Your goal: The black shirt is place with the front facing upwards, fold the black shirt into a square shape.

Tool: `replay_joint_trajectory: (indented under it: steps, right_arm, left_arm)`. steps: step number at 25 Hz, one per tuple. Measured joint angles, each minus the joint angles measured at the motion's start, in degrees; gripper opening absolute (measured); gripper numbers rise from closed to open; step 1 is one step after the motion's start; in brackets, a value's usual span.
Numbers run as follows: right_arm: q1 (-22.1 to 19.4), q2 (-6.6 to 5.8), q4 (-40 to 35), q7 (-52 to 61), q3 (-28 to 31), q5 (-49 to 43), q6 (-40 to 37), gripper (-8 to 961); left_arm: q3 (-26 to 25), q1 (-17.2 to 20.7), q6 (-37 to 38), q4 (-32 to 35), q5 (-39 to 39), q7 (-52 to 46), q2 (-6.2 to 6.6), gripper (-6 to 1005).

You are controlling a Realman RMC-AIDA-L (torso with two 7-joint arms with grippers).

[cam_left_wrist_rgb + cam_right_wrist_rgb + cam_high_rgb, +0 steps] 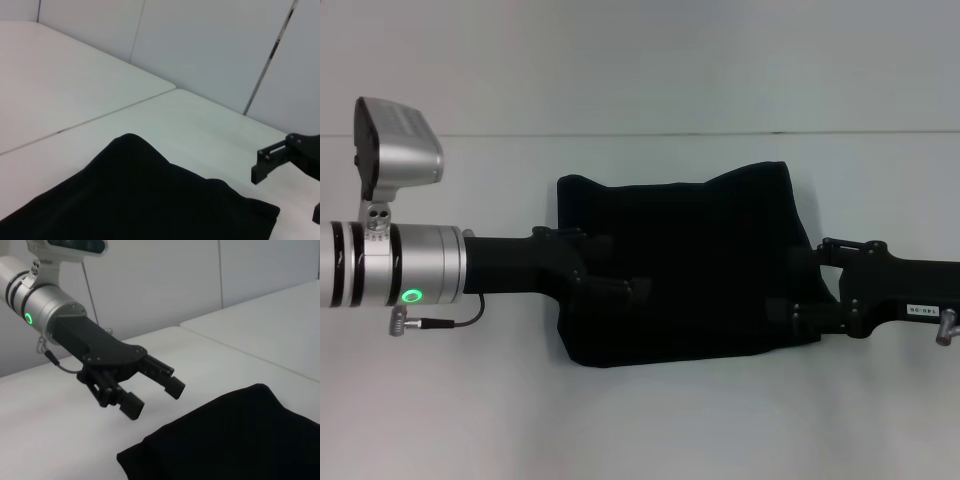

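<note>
Lab: bare white table (pixel 640 420), panelled walls (pixel 210 50)

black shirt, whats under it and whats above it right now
The black shirt lies folded on the white table. The open left gripper and right gripper hover above it. Anything beneath its folds is hidden.

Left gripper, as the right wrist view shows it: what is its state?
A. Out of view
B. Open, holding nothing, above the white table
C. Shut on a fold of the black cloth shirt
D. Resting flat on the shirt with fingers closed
B. The left gripper has its two black fingers spread with empty space between them, raised over the white table, apart from the edge of the folded black cloth shirt.
</note>
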Motion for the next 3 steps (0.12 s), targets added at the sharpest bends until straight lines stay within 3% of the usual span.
replay_joint_trajectory:
  steps: [3]
  right_arm:
    - [-0.1,0.0,0.0,-0.2,1.1,0.1,-0.3,885]
  left_arm:
    - [0.1,0.1,0.0,0.0,0.1,0.3,-0.1,934]
